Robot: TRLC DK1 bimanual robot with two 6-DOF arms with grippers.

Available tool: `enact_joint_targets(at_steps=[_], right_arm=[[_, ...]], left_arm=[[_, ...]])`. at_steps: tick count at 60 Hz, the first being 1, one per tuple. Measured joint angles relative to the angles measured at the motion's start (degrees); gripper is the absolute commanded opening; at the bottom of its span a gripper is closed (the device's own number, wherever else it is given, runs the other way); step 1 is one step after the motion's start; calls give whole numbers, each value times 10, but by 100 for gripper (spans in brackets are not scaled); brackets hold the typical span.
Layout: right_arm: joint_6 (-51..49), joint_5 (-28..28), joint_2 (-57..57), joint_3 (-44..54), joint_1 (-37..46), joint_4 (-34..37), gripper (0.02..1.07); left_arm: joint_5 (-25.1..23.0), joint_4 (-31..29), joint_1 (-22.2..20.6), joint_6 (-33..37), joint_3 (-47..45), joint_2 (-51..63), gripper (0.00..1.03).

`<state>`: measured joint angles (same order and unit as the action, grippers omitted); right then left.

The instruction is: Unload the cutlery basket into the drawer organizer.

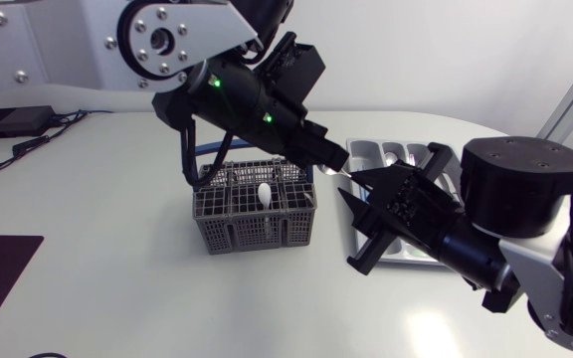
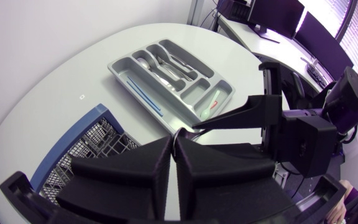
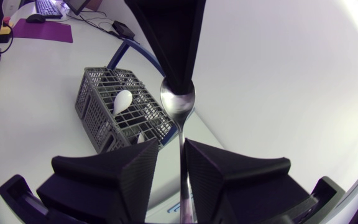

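Spoon point(image 3: 178, 102) up in mid-air between the basket point(image 1: 257, 224) and the organizer point(image 2: 124, 65), its bowl clenched in the left jaws! Its handle runs down between the right jaws, gripped or not, I can't tell. A white utensil point(image 1: 264, 194) stands in the basket on the surface.

Left end effector point(image 2: 174, 142) is clamped shut, tip-to-tip with right end effector point(image 3: 173, 149), whose 2 fingers stand slightly apart.
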<state>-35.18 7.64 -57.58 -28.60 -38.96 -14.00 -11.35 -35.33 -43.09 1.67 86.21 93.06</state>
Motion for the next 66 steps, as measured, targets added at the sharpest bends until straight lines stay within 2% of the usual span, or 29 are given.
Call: enact_joint_targets(at_steps=[7, 18, 30, 47, 59, 62, 66], right_arm=[[0, 2, 0, 0, 0, 0, 29], [-9, 4, -2, 0, -2, -1, 18], [-11, 8, -3, 0, -3, -6, 16], [-13, 8, -11, 0, -7, -5, 8], [-14, 12, -11, 0, -11, -4, 8], [-15, 13, -11, 0, -11, -4, 8], [-16, 13, -11, 0, -12, -4, 8]], left_arm=[[0, -3, -5, 0, 0, 0, 7], [0, -4, -8, 0, 0, 0, 7], [0, -4, -8, 1, -1, 0, 7], [0, -4, -8, 9, -12, 0, 8], [0, -4, -8, 11, -12, 0, 10], [0, -3, -8, 12, -12, 0, 18], [0, -3, -8, 12, -12, 0, 40]])
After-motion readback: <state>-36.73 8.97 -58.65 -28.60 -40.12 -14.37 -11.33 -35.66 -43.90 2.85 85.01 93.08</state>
